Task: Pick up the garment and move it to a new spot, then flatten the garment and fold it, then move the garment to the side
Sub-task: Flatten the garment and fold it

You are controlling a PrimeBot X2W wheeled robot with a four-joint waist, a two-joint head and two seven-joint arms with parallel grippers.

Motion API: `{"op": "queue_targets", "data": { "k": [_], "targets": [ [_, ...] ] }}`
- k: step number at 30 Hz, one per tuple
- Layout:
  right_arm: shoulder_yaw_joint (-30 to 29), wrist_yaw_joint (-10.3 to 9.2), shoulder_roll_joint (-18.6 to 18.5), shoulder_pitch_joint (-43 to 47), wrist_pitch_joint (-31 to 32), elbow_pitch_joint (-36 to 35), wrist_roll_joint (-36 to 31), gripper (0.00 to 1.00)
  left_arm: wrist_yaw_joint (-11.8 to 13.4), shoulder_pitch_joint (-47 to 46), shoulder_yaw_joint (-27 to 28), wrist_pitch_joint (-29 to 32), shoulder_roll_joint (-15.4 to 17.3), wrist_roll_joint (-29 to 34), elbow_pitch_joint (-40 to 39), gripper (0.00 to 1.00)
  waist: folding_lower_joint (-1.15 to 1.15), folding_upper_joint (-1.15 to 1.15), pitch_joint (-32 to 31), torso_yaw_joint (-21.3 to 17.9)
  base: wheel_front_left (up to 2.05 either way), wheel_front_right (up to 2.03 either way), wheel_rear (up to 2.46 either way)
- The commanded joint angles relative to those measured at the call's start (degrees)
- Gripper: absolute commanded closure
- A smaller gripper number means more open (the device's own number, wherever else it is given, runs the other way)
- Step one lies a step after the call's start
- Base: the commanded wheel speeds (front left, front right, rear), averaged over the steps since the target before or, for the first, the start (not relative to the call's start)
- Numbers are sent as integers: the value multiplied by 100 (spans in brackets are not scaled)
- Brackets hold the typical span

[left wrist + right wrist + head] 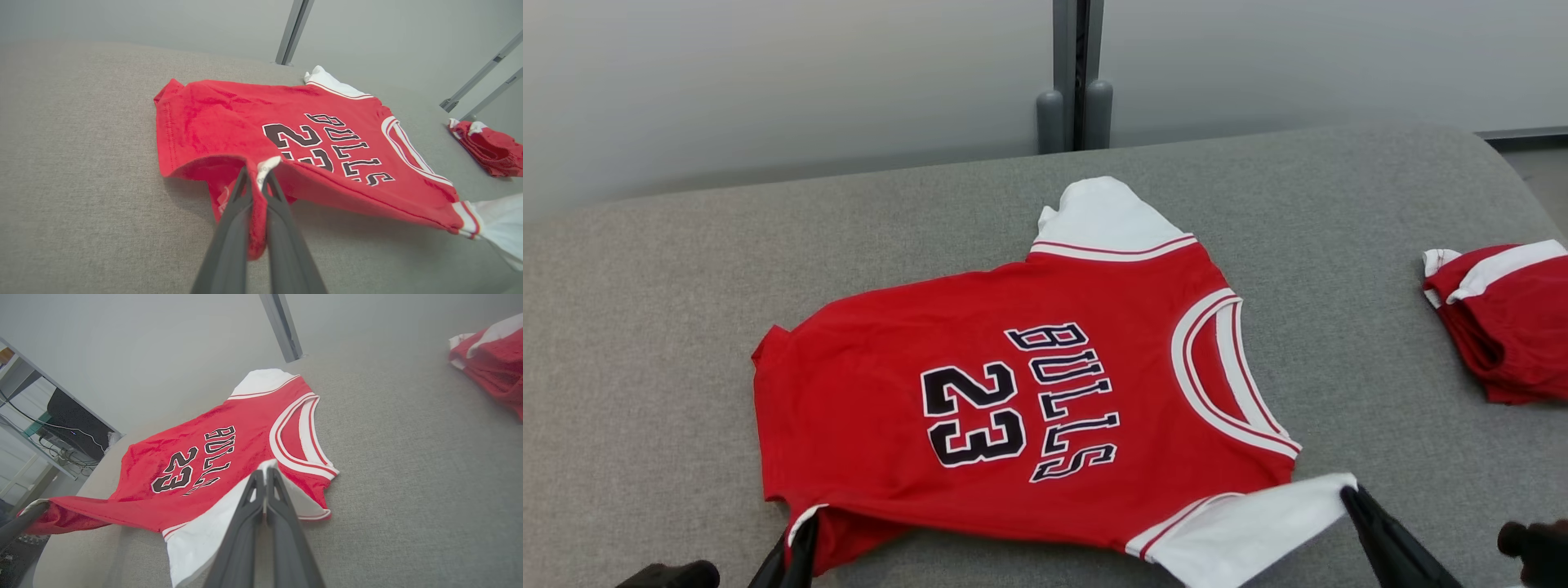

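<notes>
Red jersey pinched, left gripper, seemingly right gripper

We see the garment, a red short-sleeved jersey with white sleeves, a white-and-red banded neckline, and BULLS and 23 printed in black with white outlines. It lies spread, print up, on the middle of the grey surface. It is turned sideways, with the hem toward the surface's left end and the neckline toward its right end. Its far white sleeve rests flat toward the surface's far edge. Its near side is raised off the surface, the near hem corner pinched in our left pincer and the near white sleeve in our right pincer.
</notes>
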Motion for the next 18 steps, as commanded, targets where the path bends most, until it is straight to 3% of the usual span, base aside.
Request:
{"op": "queue_targets", "data": {
  "k": [1, 7, 18],
  "targets": [
    [-5, -1, -105, -402, -138, 118, -125, 100, -104, -303, -12, 75, 108, 23, 81, 100, 1, 0, 356, 134, 0, 0, 0],
    [9, -1, -114, -1257, -504, 585, -269, 100, -277, -875, -8, 208, 223, 36, 297, 100, 1, 0, 777, 322, 0, 0, 0],
    [464, -1, -314, -2875, -1322, 2307, -310, 100, -746, -1871, -249, 444, 249, -35, 1052, 100, 1, 0, 1483, 564, 0, 0, 0]
  ]
}}
